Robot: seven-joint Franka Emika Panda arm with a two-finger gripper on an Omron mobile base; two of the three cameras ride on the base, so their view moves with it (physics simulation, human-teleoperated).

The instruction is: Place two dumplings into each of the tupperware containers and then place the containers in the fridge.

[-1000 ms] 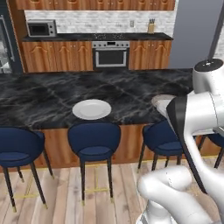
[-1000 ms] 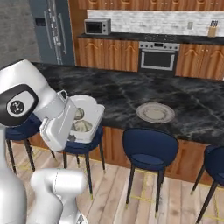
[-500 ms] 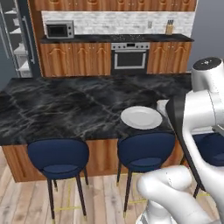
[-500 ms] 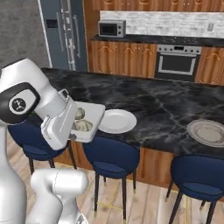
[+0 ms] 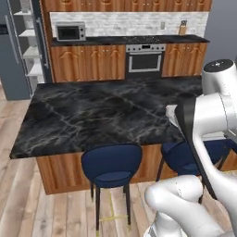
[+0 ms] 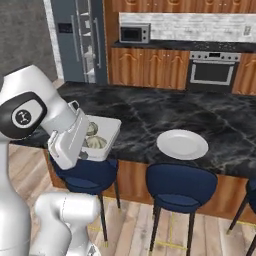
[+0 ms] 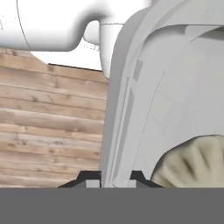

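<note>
My gripper (image 7: 114, 178) is shut on the near wall of a pale tupperware container (image 7: 144, 100), held up in front of the arm. In the right base view the container (image 6: 107, 131) hangs level over the island's near edge, with two dumplings (image 6: 95, 142) inside, and the gripper (image 6: 84, 154) pinches its rim. One dumpling (image 7: 197, 164) sits close to the fingers in the hand view. A corner of the container (image 5: 171, 113) peeks from behind the arm in the left base view. The slate-grey fridge (image 6: 72, 40) stands at the far left, its white shelves (image 5: 28, 51) showing.
A black marble island counter (image 6: 150, 110) lies ahead, with a round white plate (image 6: 182, 144) near its front edge. Blue stools (image 6: 177, 187) line its near side. The steel oven (image 5: 144, 60) and a microwave (image 5: 70, 32) stand along the back wall. Wooden floor is open at the left.
The whole scene has slid right in both base views as the camera moved left; more of the fridge has come into view. The container stays in the shut gripper.
</note>
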